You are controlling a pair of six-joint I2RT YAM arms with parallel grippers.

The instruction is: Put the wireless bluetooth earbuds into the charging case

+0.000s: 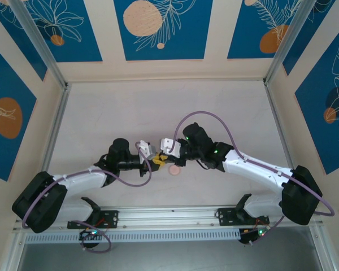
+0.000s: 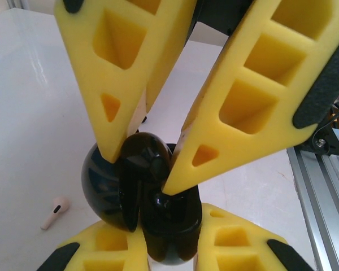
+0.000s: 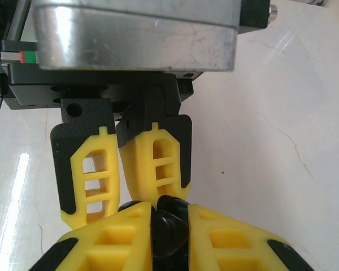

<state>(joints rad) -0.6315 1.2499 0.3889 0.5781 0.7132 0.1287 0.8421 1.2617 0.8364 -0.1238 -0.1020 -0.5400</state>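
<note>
The left gripper (image 2: 169, 251) clamps the black charging case (image 2: 101, 183) from its 6 o'clock side. The right gripper (image 2: 142, 174) comes in from 12 o'clock, its fingers pinched tight on the case's glossy top. A white earbud (image 2: 55, 210) lies on the white table (image 2: 22, 113) at 8 o'clock of the case, apart from it.

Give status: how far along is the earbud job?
Done: nothing I can confirm seated. In hand: left gripper clamps the black case; right gripper pinches its top half, contents hidden. To do: a white earbud lies loose on the table; pink case sits aside.
</note>
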